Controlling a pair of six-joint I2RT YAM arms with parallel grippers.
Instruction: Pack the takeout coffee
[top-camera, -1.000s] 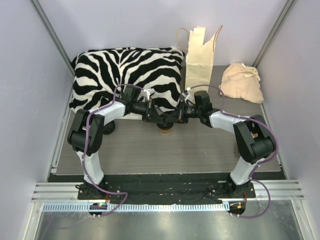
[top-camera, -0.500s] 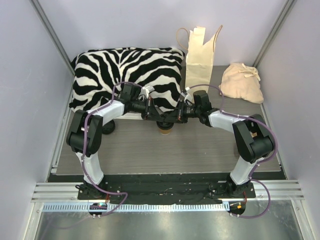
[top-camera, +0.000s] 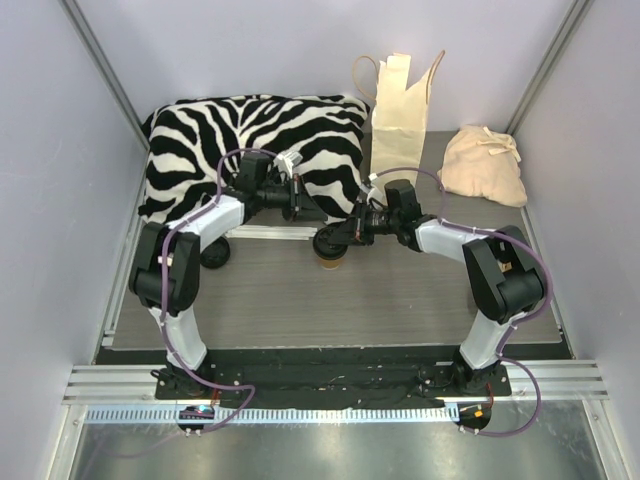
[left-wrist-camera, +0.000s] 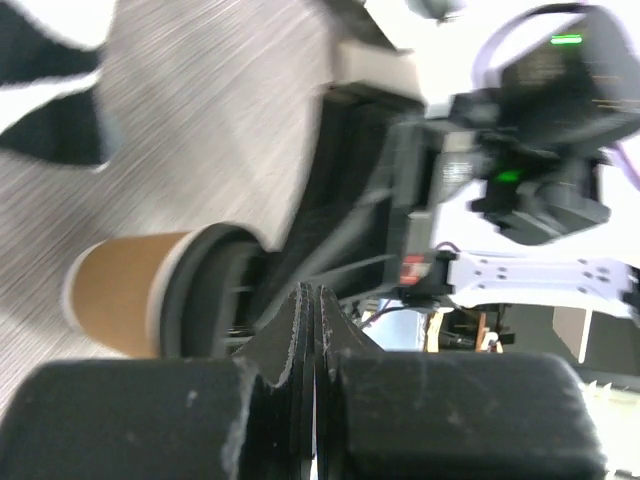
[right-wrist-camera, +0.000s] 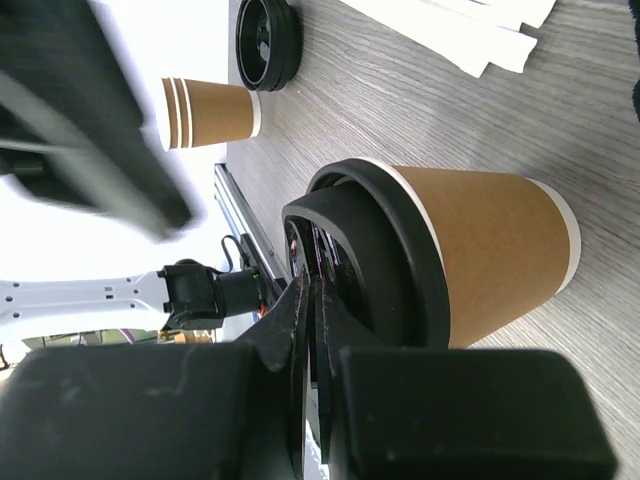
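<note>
Right gripper, fingers pressed together, apparently touches the black lid atop the takeout coffee; left gripper likewise clamped.

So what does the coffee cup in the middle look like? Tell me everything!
The coffee cup is small, round and tapered, made of plain brown paper with a thin white ring at its base. It stands upright on the grey wood-look table, and a black lid sits on its wide top. The right hand, shut, is right at the lid's edge.

Zebra cushion close behind takeout coffee
</note>
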